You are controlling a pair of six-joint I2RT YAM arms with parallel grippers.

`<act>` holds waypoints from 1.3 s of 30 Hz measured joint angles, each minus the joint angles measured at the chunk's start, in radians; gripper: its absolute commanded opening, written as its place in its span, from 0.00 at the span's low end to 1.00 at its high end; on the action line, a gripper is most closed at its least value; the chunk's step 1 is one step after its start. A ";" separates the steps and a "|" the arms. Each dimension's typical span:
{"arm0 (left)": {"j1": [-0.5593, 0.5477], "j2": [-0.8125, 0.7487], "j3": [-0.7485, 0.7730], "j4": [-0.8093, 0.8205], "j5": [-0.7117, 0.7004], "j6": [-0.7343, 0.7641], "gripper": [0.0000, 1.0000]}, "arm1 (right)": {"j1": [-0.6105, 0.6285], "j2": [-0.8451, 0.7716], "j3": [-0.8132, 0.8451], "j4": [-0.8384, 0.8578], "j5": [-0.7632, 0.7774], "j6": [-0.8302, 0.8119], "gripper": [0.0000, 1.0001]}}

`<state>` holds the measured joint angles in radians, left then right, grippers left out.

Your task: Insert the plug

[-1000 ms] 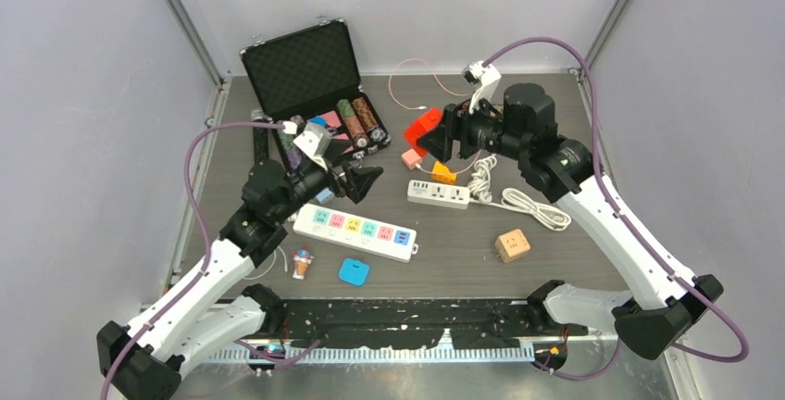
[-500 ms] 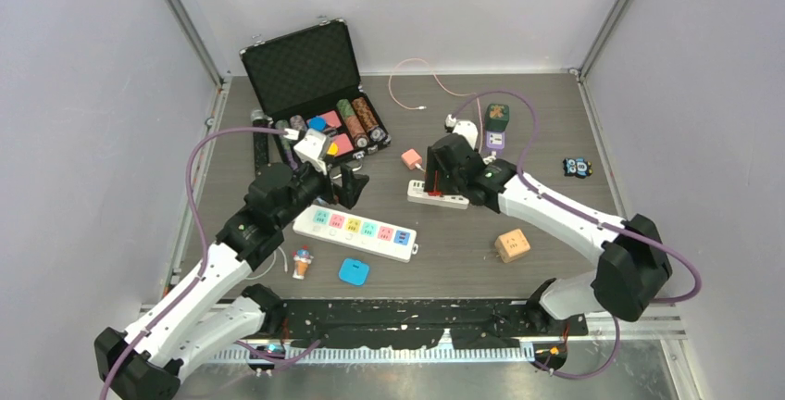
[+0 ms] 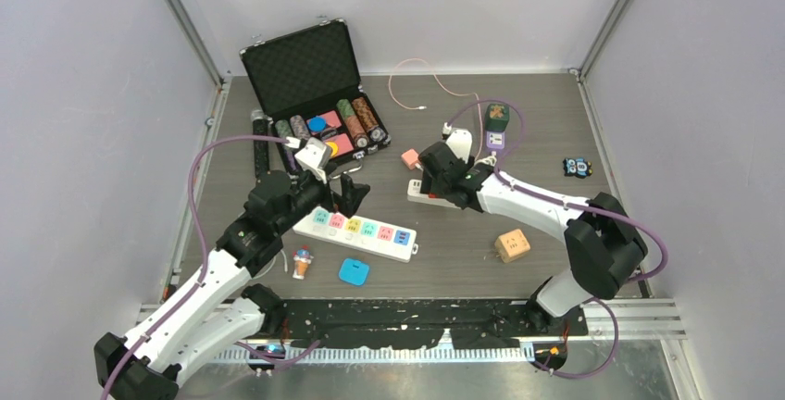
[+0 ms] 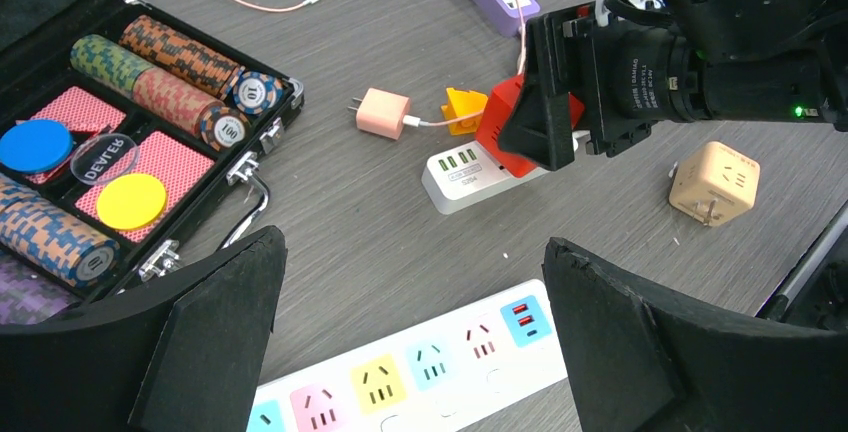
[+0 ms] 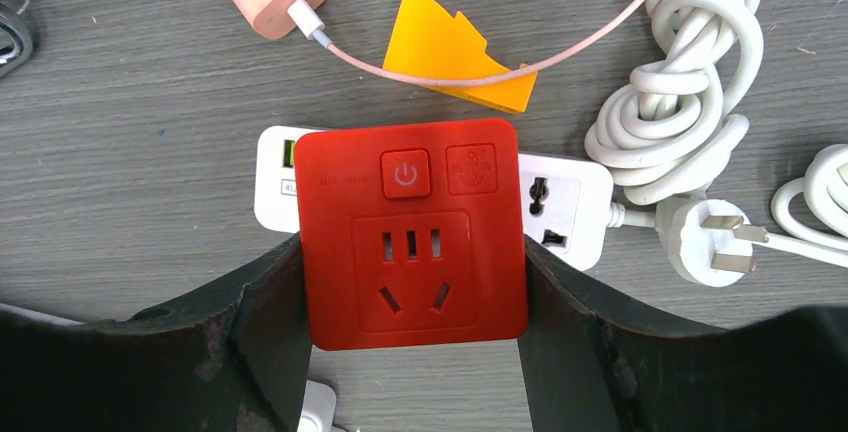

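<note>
Red plug (image 5: pixel 412 242) is clamped in the part-open right gripper (image 5: pixel 412 287); the loose power strip (image 5: pixel 565 202) beneath may be shoved if prongs are misaligned.

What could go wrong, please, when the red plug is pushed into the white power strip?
The red plug hides the socket beneath it, so its pins may miss. Nothing steadies the white power strip: the left end effector hangs open over the coloured strip, so a push may shift it.
</note>
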<state>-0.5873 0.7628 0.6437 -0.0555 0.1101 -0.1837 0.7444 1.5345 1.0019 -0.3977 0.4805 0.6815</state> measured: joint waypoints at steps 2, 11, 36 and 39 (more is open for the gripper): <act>0.000 0.000 0.000 0.001 0.000 0.000 1.00 | 0.000 0.004 0.003 0.001 0.013 0.007 0.05; 0.000 0.001 -0.001 0.003 0.000 0.001 1.00 | 0.000 0.033 0.025 -0.025 0.038 0.050 0.05; 0.000 0.021 -0.003 0.000 -0.020 0.009 0.99 | 0.078 0.130 0.101 -0.216 0.170 0.352 0.05; 0.000 0.021 -0.004 0.002 -0.021 0.009 1.00 | 0.079 0.132 0.100 -0.214 0.174 0.354 0.05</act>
<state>-0.5873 0.7834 0.6399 -0.0536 0.0895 -0.1745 0.8234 1.6669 1.1015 -0.6113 0.6540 1.0355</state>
